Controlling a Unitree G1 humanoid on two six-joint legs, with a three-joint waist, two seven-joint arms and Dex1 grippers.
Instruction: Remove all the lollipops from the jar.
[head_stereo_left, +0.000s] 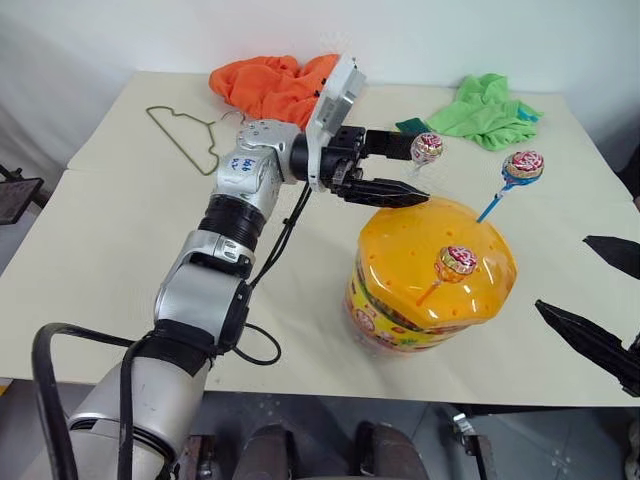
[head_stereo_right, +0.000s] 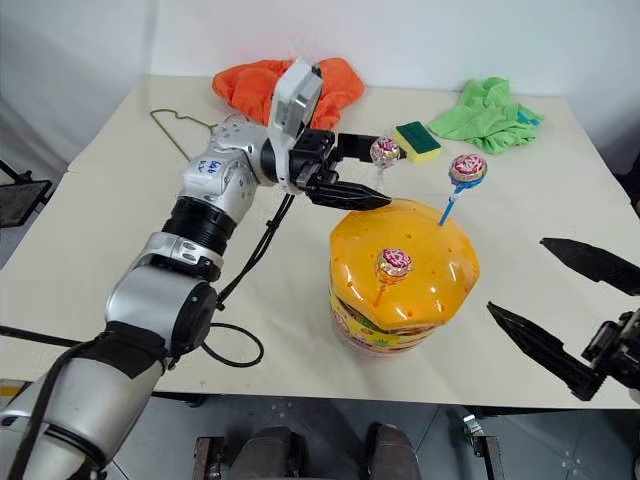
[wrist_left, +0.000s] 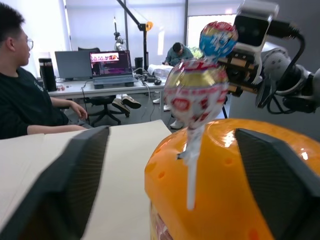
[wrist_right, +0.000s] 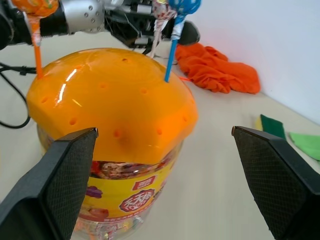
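The jar (head_stereo_left: 420, 320), a clear tub under an orange domed lid (head_stereo_left: 410, 250), stands at mid-table. Three lollipops stick up from the lid's holes. One on a pale stick (head_stereo_left: 426, 147) rises at the far left of the lid. My left gripper (head_stereo_left: 418, 172) reaches in level from the left, open, with its fingers either side of that stick (wrist_left: 192, 165). A lollipop on a blue stick (head_stereo_left: 523, 166) stands at the far right, and one on an orange stick (head_stereo_left: 457, 263) at the front. My right gripper (head_stereo_left: 561, 272) hangs open to the right of the jar, apart from it.
An orange cloth (head_stereo_left: 270, 85) and a wire hanger (head_stereo_left: 185, 135) lie at the table's (head_stereo_left: 120, 230) back left. A green cloth (head_stereo_left: 490, 108) and a green-yellow sponge (head_stereo_right: 417, 140) lie at the back right. A seated person (wrist_left: 22, 100) is beyond the table.
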